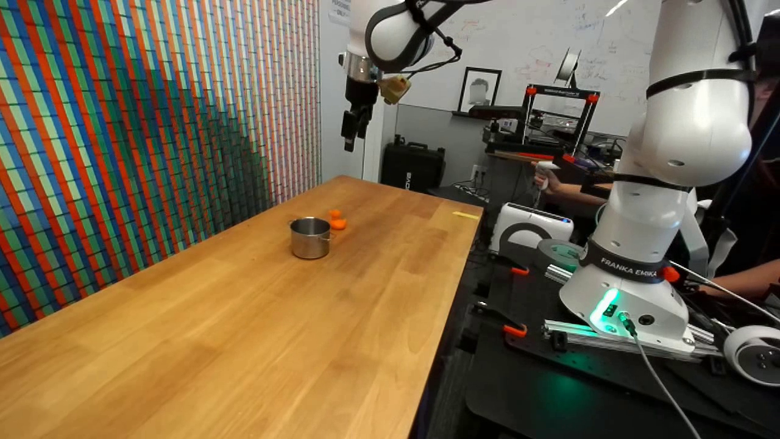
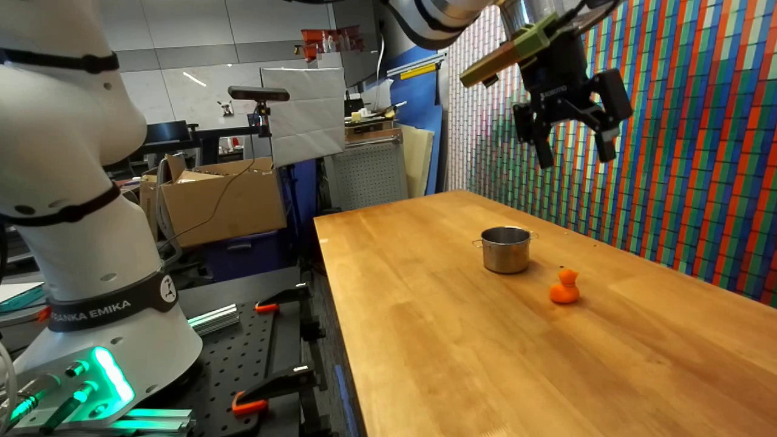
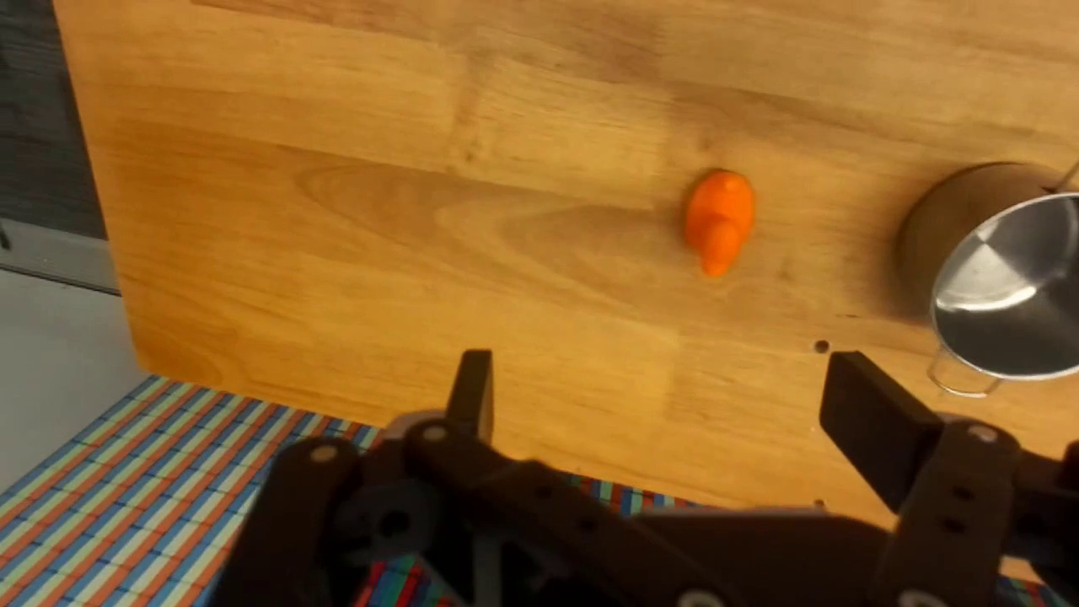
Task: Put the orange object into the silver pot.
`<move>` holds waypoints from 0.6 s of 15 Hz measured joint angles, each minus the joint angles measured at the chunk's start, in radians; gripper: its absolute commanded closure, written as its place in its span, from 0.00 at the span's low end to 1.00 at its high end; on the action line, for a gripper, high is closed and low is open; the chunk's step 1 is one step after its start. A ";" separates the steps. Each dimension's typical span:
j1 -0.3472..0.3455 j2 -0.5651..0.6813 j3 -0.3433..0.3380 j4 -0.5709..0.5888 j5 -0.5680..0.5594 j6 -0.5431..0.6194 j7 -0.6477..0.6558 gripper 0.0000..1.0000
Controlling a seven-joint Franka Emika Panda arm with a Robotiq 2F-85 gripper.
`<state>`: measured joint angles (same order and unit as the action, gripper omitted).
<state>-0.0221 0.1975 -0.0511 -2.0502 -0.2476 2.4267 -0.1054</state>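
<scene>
The orange object (image 1: 338, 224) is a small duck-like lump with a rounded body and a smaller top. It stands on the wooden table beside the silver pot (image 1: 310, 244), apart from it in an exterior view (image 2: 565, 294). The pot (image 2: 506, 252) is short, upright, shiny, with thin wire handles. In the wrist view the orange object (image 3: 721, 215) lies right of centre, and the pot (image 3: 936, 223) is cut off at the right edge; its visible inside is bare metal. My gripper (image 2: 575, 156) is open and empty, high above the table; its fingers also show in the wrist view (image 3: 662, 371).
The wooden table (image 1: 274, 341) runs along a wall of coloured strips (image 1: 152, 140), close to the pot's side. A yellow tape strip (image 1: 465, 215) lies near a table corner. Clamps (image 2: 273, 388) sit on the black robot stand beside the table.
</scene>
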 measured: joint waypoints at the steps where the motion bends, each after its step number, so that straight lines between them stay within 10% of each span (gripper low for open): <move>1: 0.000 0.031 -0.004 0.006 -0.008 0.006 0.008 0.00; 9: 0.005 0.245 -0.006 0.041 -0.009 0.064 0.093 0.00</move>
<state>-0.0172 0.4428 -0.0573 -2.0097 -0.2564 2.4903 -0.0119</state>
